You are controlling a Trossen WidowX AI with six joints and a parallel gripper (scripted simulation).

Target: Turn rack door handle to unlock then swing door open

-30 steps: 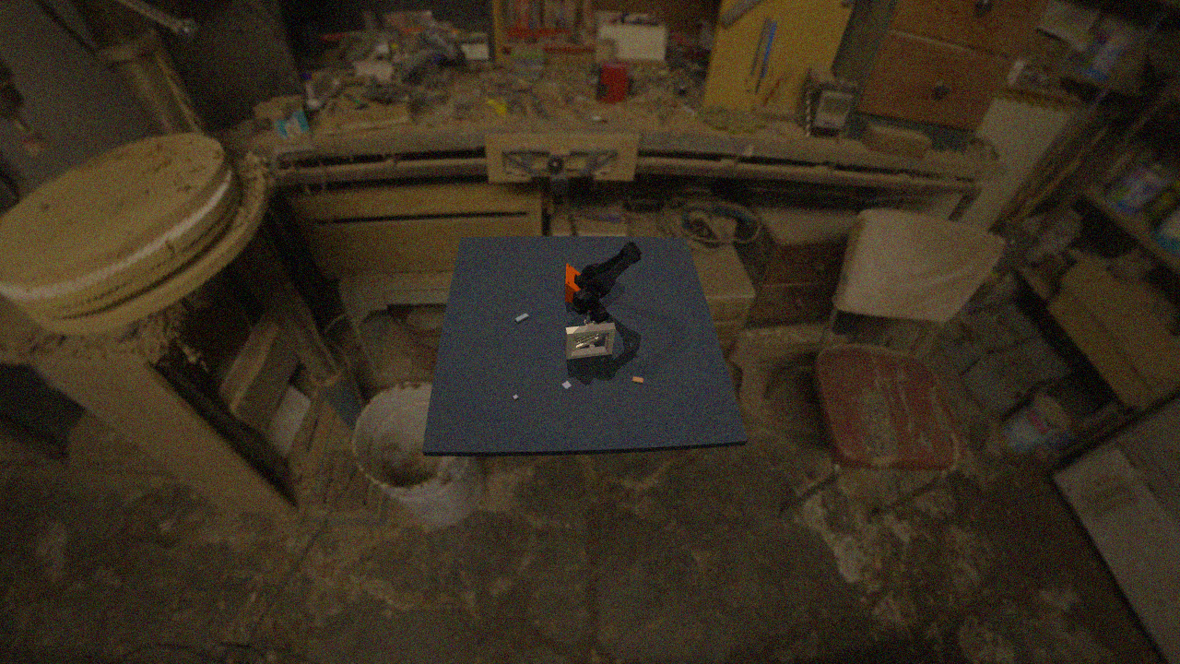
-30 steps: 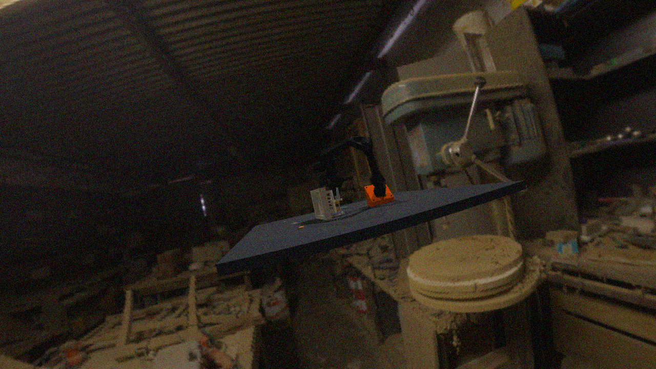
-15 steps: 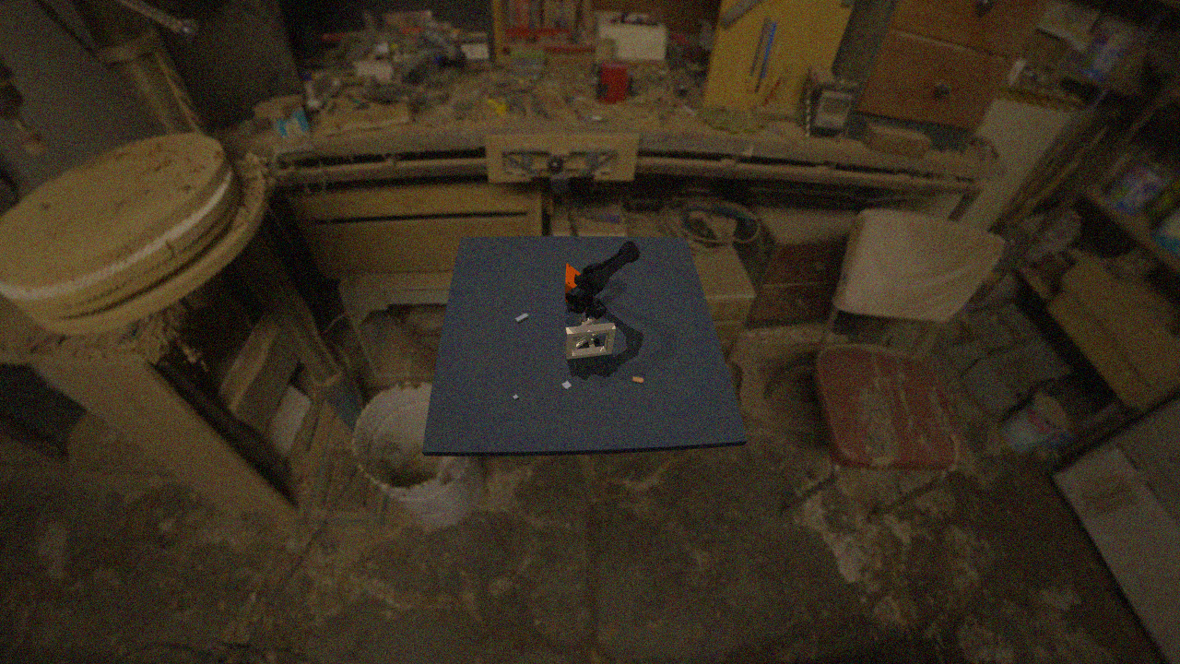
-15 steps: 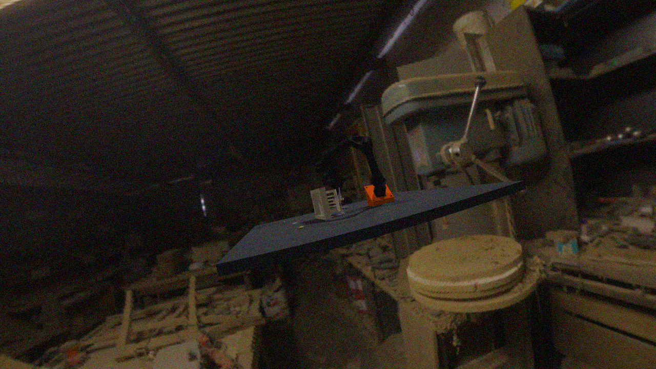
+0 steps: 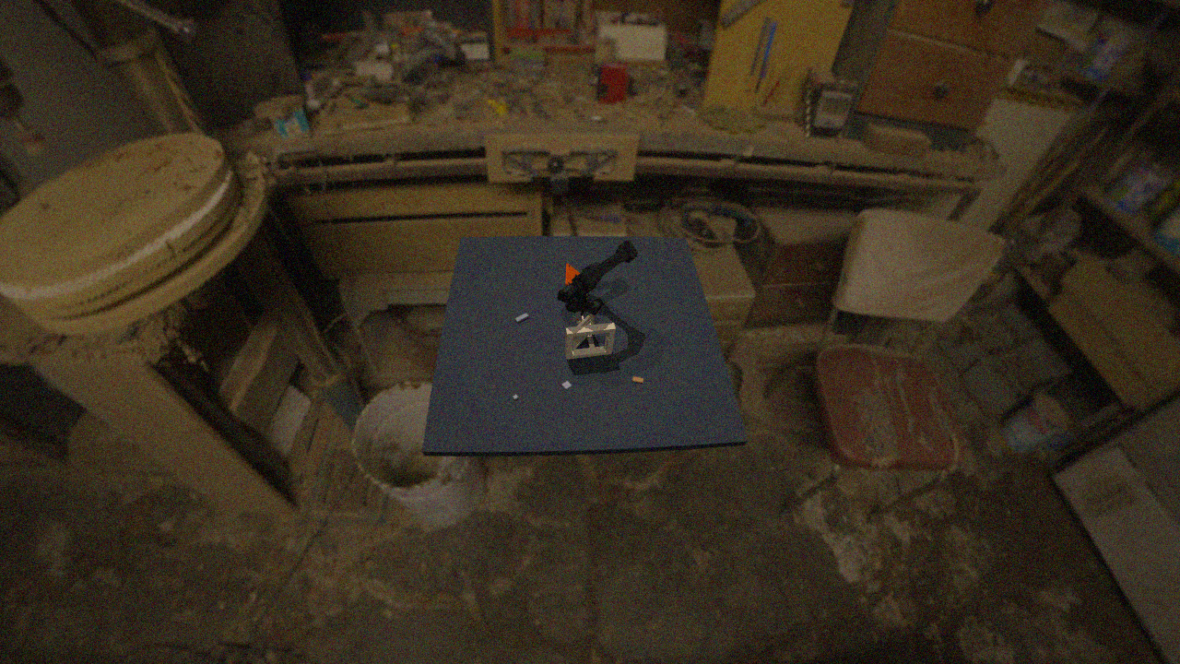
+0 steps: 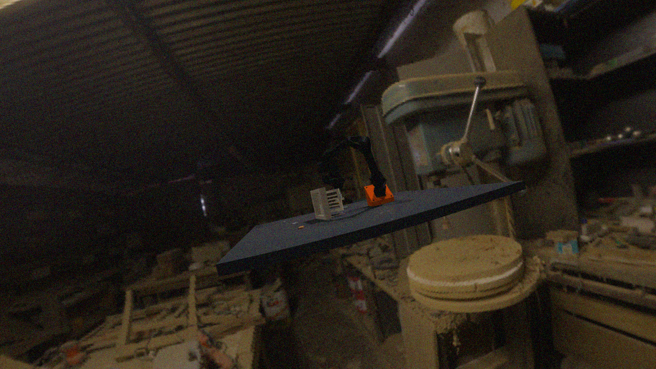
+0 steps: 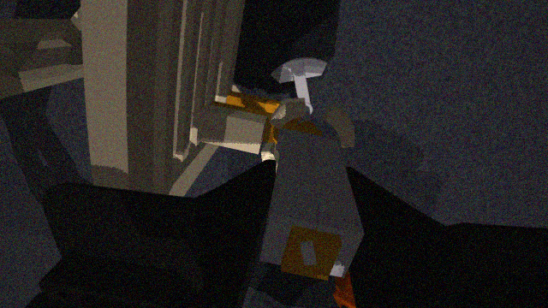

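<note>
Dusty workshop behind a smooth blue worktop; the tool grips the grey, flat-sided handle

From here the arm looks almost wholly black, with slender links and chunky, rounded joints; its base plate is bright orange, dotted with small dark holes; up close, the claw shows broad, black, sloping sides.

Small frame on blue table.
</note>
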